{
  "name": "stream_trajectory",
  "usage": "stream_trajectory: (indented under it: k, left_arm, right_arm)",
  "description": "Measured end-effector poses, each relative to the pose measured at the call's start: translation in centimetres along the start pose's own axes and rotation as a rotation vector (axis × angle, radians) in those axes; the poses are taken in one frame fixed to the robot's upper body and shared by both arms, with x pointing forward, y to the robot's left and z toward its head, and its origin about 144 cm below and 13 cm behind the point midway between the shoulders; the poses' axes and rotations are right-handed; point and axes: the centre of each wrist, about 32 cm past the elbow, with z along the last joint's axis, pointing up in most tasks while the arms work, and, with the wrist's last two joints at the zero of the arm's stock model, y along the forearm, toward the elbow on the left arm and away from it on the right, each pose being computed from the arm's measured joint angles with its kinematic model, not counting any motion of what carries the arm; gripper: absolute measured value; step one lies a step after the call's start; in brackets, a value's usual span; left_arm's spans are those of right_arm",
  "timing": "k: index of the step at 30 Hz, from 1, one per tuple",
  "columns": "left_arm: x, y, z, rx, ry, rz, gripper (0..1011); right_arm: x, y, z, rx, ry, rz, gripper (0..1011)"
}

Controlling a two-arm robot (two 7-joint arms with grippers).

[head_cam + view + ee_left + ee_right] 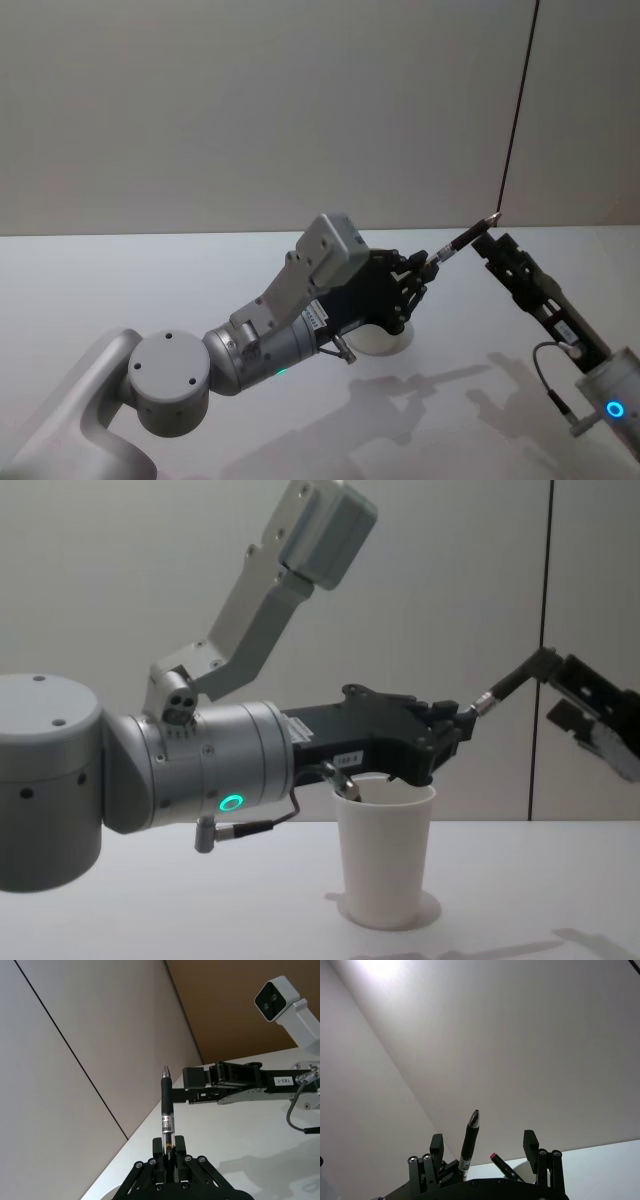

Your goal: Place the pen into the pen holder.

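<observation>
The pen (462, 240) is clamped by its rear end in the left gripper (425, 268), with the pen holder (385, 860) directly below that claw. The right gripper (562, 692) is spread around the tip. Alignment seems under way; closing the right gripper on the pen is called for next.

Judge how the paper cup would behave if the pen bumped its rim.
The cup is probably light: it looks like thin paper. Tall and narrowing to its base, it could tip or slide if the pen in the left gripper knocks it sideways. Its wall would likely dent if squeezed.
</observation>
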Motion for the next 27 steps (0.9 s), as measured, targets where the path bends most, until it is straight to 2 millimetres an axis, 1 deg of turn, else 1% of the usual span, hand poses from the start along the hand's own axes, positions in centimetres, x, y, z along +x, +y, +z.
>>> stream_trajectory:
  k: [14,27]
  left_arm:
    - [0.0,0.0,0.0,0.0,0.0,0.0,148]
    - [0.0,0.0,0.0,0.0,0.0,0.0,148]
  right_arm:
    - [-0.1,1.5,-1.2,-0.02,0.025,0.019,1002]
    - [-0.1,2.5,-1.9,-0.028,0.035,0.025,1002]
